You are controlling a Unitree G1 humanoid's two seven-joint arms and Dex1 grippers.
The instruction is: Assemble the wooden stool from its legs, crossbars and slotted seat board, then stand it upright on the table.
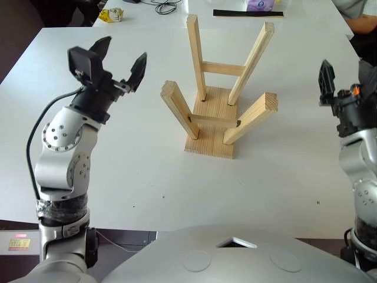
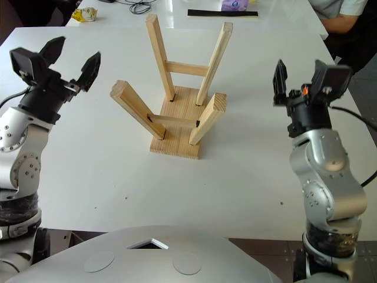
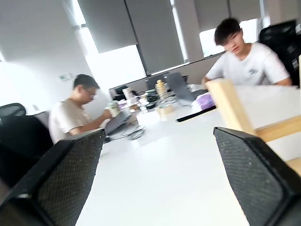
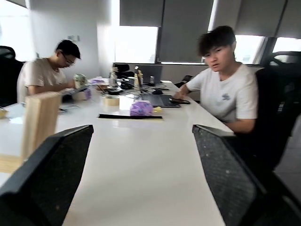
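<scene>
So the stool [image 1: 215, 112] is sitting upside down roughly mid-table, a bit toward the far side. Its seat board [image 1: 207, 147] lies flat on the white table [image 1: 118, 171] and all four legs point up. The two back legs [image 1: 196, 56] stand tall and lean slightly, joined by a crossbar [image 1: 222, 69]. The two front legs [image 1: 178, 108] splay out low to either side, with the second crossbar [image 1: 213, 119] bridging them just above the board. Nothing is touching the stool.

There's bare tabletop all round it: a wide strip in front of the stool down to the near edge, and open stretches off both sides.

Left of the stool, the left gripper [image 1: 122, 52] hangs raised above the table, well apart from the nearest splayed leg. Its fingers [image 3: 70, 174] are spread wide and grasp nothing. Right of the stool, further off and about over the table's right edge, the right gripper [image 2: 299, 76] is held up too, fingers parted and empty.

Behind the stool near the far edge there's some clutter: a black strip [image 1: 247, 13], something purple [image 1: 259, 5] just past it, a tangle of cables [image 1: 168, 7], and a yellow packet [image 1: 111, 15] off toward the far left corner. All of it is well apart from the legs.
</scene>
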